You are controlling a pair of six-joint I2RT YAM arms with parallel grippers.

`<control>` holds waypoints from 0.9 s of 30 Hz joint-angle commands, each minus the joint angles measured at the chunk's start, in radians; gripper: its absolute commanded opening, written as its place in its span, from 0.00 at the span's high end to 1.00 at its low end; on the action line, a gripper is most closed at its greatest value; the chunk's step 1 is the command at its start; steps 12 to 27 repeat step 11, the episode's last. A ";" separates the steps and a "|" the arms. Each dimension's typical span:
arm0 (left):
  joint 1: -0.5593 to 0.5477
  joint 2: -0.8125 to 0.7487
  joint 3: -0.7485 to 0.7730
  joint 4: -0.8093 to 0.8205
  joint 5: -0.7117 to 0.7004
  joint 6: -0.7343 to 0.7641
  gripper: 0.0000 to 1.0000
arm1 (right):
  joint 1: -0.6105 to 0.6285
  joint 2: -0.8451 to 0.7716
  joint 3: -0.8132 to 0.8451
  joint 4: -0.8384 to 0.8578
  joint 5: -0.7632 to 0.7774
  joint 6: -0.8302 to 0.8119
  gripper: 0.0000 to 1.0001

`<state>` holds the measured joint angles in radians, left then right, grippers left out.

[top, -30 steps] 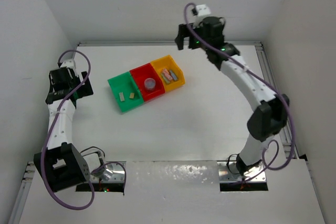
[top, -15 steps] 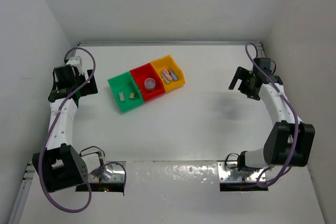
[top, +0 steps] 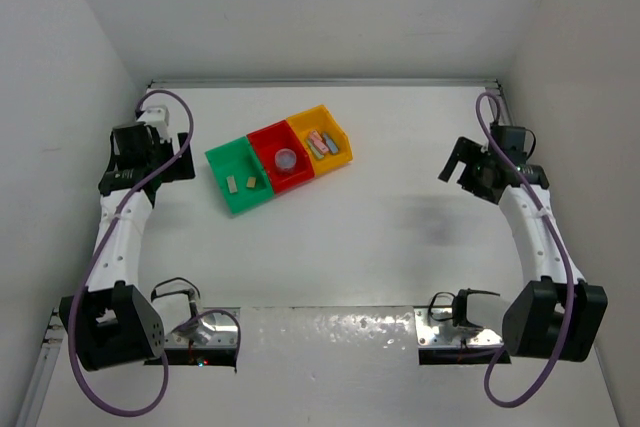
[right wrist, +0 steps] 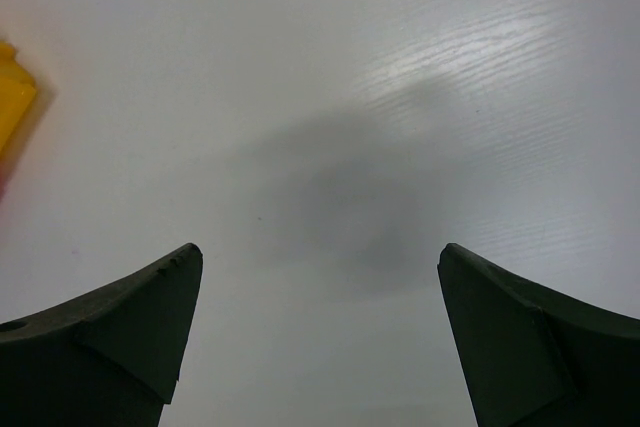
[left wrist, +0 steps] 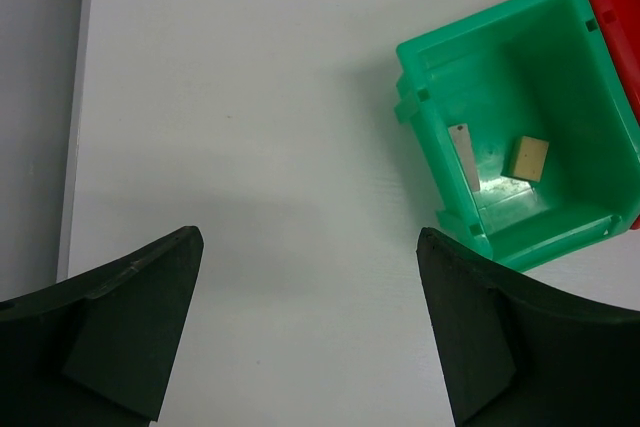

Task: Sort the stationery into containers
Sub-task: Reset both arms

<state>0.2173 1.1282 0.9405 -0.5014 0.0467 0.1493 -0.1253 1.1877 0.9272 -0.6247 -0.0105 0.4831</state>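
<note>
Three joined bins stand on the white table. The green bin (top: pixel 220 162) holds two beige blocks (top: pixel 252 182). The red bin (top: pixel 268 137) holds the lavender roll (top: pixel 287 159). The yellow-orange bin (top: pixel 338 132) holds several pastel sticks (top: pixel 320 142). The left wrist view shows the green bin (left wrist: pixel 420 77) with both beige blocks (left wrist: pixel 528 158) inside. My left gripper (top: pixel 172 169) is open and empty, left of the green bin. My right gripper (top: pixel 458 163) is open and empty, far right of the bins. A yellow bin corner (right wrist: pixel 12 107) shows in the right wrist view.
The table's left edge (left wrist: pixel 78 97) runs beside my left gripper. White walls enclose the table at the back and both sides. The right arm's shadow (top: pixel 432 215) lies on the bare table surface.
My right arm has swung from near the back wall out to the right side and lowered. My left arm has shifted slightly right.
</note>
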 commanded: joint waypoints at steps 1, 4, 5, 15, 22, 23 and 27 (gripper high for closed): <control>-0.010 -0.030 -0.002 0.014 0.013 0.007 0.13 | -0.008 -0.039 -0.010 -0.001 -0.015 -0.001 0.01; -0.010 -0.034 -0.005 0.011 0.013 0.006 0.13 | -0.008 -0.039 -0.008 0.000 -0.029 -0.001 0.01; -0.010 -0.034 -0.009 0.011 0.013 0.006 0.13 | -0.008 -0.037 -0.007 0.000 -0.040 -0.001 0.01; -0.010 -0.038 -0.011 0.009 0.013 0.006 0.13 | -0.008 -0.072 -0.039 0.063 -0.106 -0.029 0.01; -0.010 -0.038 -0.011 0.009 0.013 0.006 0.13 | -0.008 -0.072 -0.039 0.063 -0.106 -0.029 0.01; -0.010 -0.038 -0.011 0.009 0.013 0.006 0.13 | -0.008 -0.072 -0.039 0.063 -0.106 -0.029 0.01; -0.010 -0.038 -0.011 0.009 0.013 0.006 0.13 | -0.008 -0.072 -0.039 0.063 -0.106 -0.029 0.01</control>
